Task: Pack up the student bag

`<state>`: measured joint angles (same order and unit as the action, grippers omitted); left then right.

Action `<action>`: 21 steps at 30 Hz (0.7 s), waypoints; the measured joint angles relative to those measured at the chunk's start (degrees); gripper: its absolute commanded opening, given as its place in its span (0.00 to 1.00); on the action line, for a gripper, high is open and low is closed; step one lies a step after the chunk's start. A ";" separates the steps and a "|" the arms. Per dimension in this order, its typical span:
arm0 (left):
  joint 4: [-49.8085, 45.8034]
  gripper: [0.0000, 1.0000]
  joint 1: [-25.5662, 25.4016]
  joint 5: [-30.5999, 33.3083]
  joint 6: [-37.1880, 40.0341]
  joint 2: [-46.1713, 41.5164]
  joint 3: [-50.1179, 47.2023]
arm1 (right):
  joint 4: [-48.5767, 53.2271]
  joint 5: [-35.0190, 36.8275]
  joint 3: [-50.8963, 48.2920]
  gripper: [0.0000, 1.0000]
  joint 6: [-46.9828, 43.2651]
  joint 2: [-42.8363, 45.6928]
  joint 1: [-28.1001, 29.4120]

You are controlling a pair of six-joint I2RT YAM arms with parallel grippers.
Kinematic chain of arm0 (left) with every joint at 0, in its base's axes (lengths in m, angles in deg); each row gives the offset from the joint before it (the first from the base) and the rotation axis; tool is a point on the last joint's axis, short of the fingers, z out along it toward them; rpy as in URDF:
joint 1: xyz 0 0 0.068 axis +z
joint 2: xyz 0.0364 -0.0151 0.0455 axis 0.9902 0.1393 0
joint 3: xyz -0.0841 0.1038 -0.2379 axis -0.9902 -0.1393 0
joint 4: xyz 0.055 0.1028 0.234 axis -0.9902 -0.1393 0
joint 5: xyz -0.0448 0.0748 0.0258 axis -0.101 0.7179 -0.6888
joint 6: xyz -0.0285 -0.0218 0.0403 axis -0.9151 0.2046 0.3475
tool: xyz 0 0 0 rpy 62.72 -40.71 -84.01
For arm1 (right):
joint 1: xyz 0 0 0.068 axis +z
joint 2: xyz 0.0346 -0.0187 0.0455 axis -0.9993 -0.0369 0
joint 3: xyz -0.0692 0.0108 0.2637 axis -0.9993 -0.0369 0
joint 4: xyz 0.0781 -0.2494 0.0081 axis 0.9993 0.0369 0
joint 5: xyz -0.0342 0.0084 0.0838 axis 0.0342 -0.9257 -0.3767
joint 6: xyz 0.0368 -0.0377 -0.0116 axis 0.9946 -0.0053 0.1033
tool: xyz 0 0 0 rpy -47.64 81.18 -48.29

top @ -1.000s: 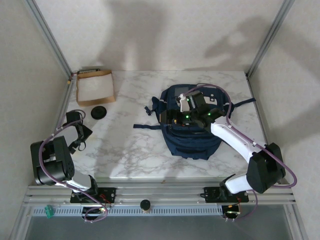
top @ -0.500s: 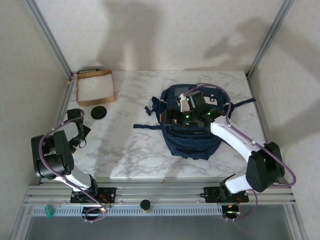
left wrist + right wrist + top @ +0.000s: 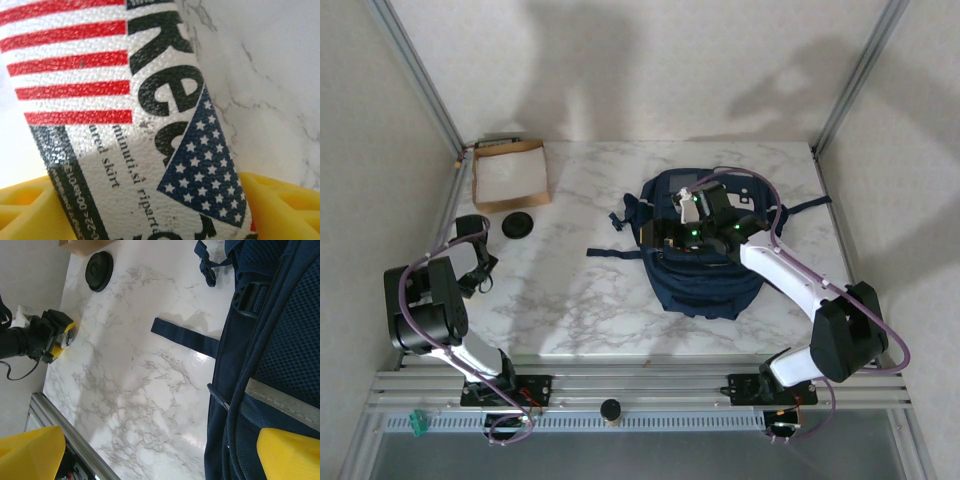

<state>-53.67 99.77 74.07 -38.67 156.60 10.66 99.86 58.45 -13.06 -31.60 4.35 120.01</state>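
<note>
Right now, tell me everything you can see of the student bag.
The student bag is a navy fabric backpack lying flat on the marble table, right of centre, its top toward the far wall. It has a mesh panel, a pale stripe, a buckle, and dark straps trailing left. The right arm reaches over its upper half; contact can't be told.

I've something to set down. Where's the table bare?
Bare marble lies between the black disc and the strap of the student bag, down to the near edge. Crowded: far-left corner with the cardboard box; right side under the bag.
</note>
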 measured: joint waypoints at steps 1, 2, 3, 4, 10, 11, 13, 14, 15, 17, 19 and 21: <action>0.24 0.60 -0.04 -0.02 0.00 0.00 0.00 | -0.02 0.00 0.00 0.99 0.00 0.00 0.00; 0.46 0.58 -0.09 -0.02 0.00 0.00 -0.07 | -0.02 0.00 0.00 0.99 0.00 0.00 0.00; 0.66 0.56 -0.09 0.00 0.04 0.00 -0.22 | -0.11 0.00 0.00 0.99 0.00 0.00 0.00; 0.87 0.55 -0.09 0.00 0.04 -0.07 -0.37 | -0.17 0.00 0.00 0.99 0.00 0.00 0.00; 1.38 0.51 -0.70 0.57 0.04 -0.31 -0.76 | -0.17 -0.02 0.00 0.99 0.00 0.00 0.00; 1.57 0.51 -0.79 0.61 0.04 -0.44 -0.96 | -0.17 -0.02 0.00 0.99 0.00 0.00 0.00; 2.08 0.51 -0.96 0.66 0.04 -0.98 -1.55 | -0.17 -0.02 0.00 0.99 0.00 0.00 0.00; 2.32 0.51 -1.07 0.66 0.04 -1.22 -1.84 | -0.17 -0.02 0.00 0.99 0.00 0.02 0.00; 2.62 0.50 -1.22 0.74 0.04 -1.55 -2.19 | -0.17 -0.04 0.00 0.99 0.00 0.04 -0.04; 2.93 0.50 -1.88 0.68 0.04 -2.27 -2.78 | -0.17 -0.24 0.00 0.99 0.02 0.07 -0.24; 2.89 0.50 -3.50 0.11 0.02 -3.32 -3.39 | -0.15 -0.46 0.00 0.99 0.07 0.15 -0.61; 2.69 0.49 -5.81 -0.66 0.04 -5.03 -4.00 | -0.15 -0.66 0.00 0.99 0.31 0.46 -1.22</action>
<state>-50.98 93.96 73.42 -38.63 151.58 6.66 99.71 57.79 -13.06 -31.29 4.81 118.78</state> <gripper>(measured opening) 0.656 0.986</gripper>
